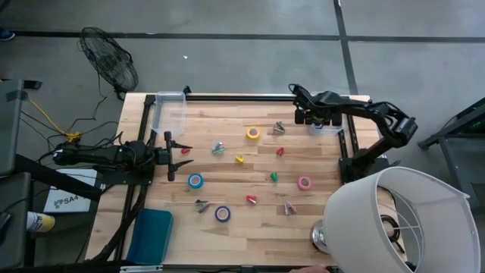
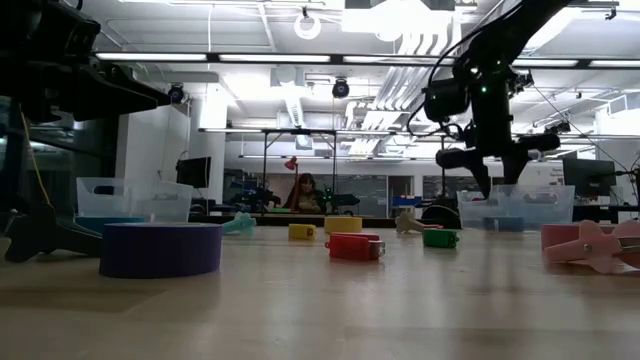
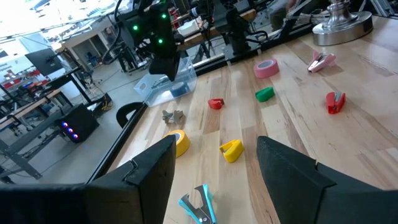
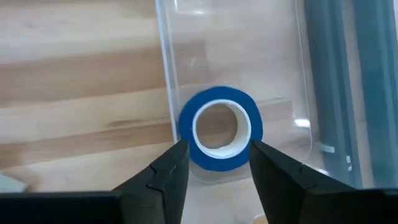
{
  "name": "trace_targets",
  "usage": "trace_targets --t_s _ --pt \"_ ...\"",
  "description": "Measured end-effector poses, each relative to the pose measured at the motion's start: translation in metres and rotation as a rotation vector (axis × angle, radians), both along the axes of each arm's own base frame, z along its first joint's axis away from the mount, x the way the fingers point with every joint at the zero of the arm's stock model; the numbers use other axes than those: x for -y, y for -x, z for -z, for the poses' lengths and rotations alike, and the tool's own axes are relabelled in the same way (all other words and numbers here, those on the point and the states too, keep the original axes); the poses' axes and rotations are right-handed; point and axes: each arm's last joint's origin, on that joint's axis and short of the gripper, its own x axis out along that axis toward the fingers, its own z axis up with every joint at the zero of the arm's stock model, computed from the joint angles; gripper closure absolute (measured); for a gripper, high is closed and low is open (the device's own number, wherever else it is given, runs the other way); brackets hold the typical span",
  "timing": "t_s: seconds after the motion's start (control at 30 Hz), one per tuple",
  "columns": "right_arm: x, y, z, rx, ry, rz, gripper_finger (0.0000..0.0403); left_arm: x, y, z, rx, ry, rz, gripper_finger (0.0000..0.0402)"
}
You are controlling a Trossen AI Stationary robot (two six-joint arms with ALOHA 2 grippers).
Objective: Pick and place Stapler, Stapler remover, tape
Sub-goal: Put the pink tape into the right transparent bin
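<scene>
— Where are your right fingers now?

— My right gripper hangs over the clear plastic bin at the worktop's two o'clock corner. The fingers stand parted and grip nothing; a blue ring-shaped tape roll lies flat on the bin's floor just beneath them, against its near wall.

— And the left?

— My left gripper waits at nine o'clock, fingers apart and empty, pointing across the boards.

— What else lies about?

— A yellow tape roll at one o'clock, another blue roll and a purple roll toward seven, a pink roll toward four. Small staplers sit between them: yellow, red, green, another red. A teal staple remover lies just ahead of my left fingers. A second clear bin stands at eleven, and a white lampshade crowds the five o'clock corner.
</scene>
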Motion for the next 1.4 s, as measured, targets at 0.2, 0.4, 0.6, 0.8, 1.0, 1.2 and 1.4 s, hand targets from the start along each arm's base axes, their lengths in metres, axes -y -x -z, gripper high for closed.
trace_targets --t_s 0.2,0.4,0.6,0.8,1.0,1.2,1.4 --pt "-0.006 0.001 -0.017 0.064 0.043 -0.048 0.0246 0.000 0.000 0.000 0.000 0.000 0.000 0.0181" --pt "-0.027 -0.012 -0.028 0.181 -0.002 -0.207 0.0246 0.000 0.000 0.000 0.000 0.000 0.000 0.0181" --pt "-0.060 -0.030 -0.028 0.268 -0.146 -0.296 0.0245 0.000 0.000 0.000 0.000 0.000 0.000 0.0181" --pt "-0.100 -0.038 -0.026 0.242 -0.276 -0.325 0.0248 0.000 0.000 0.000 0.000 0.000 0.000 0.0181" --pt "-0.135 -0.039 -0.025 0.173 -0.334 -0.315 0.0249 0.000 0.000 0.000 0.000 0.000 0.000 0.0181" --pt "-0.165 -0.044 -0.018 0.123 -0.368 -0.300 0.0248 0.000 0.000 0.000 0.000 0.000 0.000 0.0181" --pt "-0.183 -0.048 -0.005 0.042 -0.429 -0.276 0.0247 0.000 0.000 0.000 0.000 0.000 0.000 0.0181"
